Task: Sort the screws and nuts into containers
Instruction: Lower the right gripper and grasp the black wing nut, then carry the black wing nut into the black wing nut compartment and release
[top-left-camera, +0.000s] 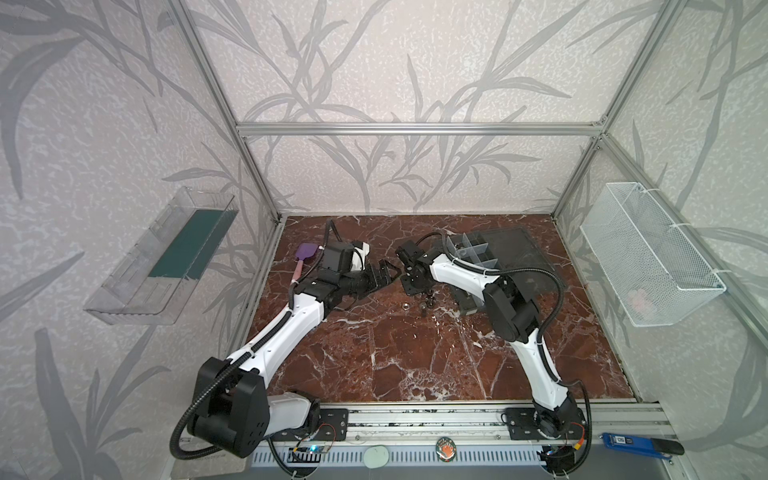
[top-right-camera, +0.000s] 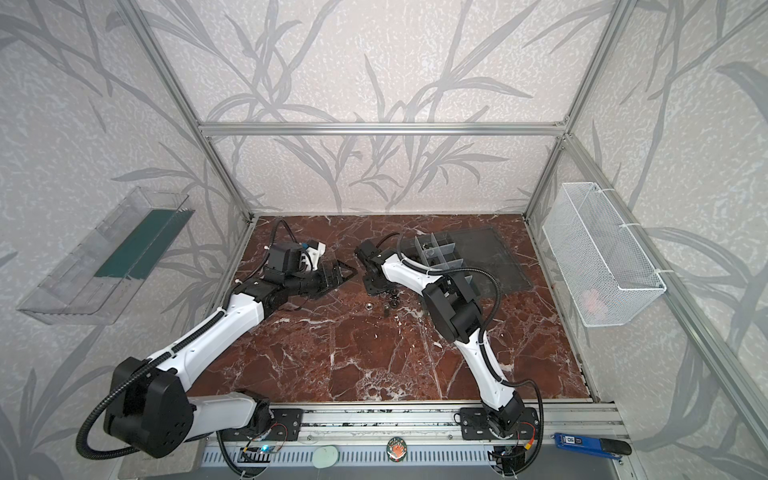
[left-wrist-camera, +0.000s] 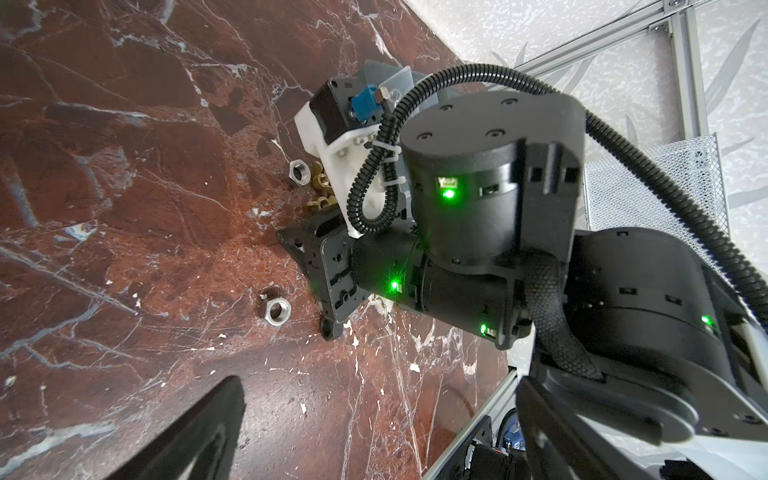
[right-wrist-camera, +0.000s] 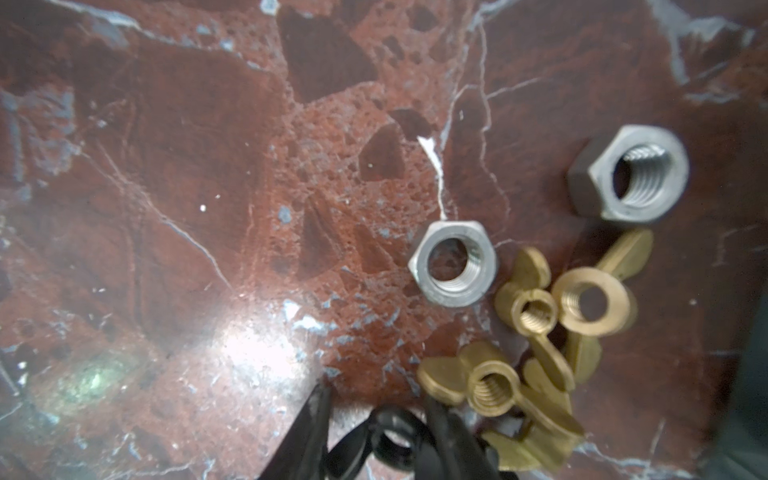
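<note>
The right gripper (right-wrist-camera: 376, 395) pointed down onto the worktop (top-left-camera: 395, 361) at the edge of a loose pile of nuts (top-left-camera: 428, 303). Its fingers (right-wrist-camera: 307, 432) stood narrowly apart on either side of a black nut (right-wrist-camera: 395, 442). Whether they pressed on it could not be told.

Brass wing nuts (right-wrist-camera: 536, 316) lay just beside the black nut, touching and partly overlapping one another. A silver hex nut (right-wrist-camera: 455, 264) lay flat at the edge of that cluster. A darker hex nut (right-wrist-camera: 629, 172) lay near it, apart. In both top views, a lone silver nut (top-left-camera: 403, 306) lay left of the pile.

The left gripper (top-left-camera: 390, 272) was held above the worktop, close to the right arm's wrist. Its jaws were spread and held nothing.

The containers (top-left-camera: 473, 253) stood at the back right of the worktop, partly hidden behind the right arm. The lid (top-left-camera: 513, 245) lay open and flat beyond them.
</note>
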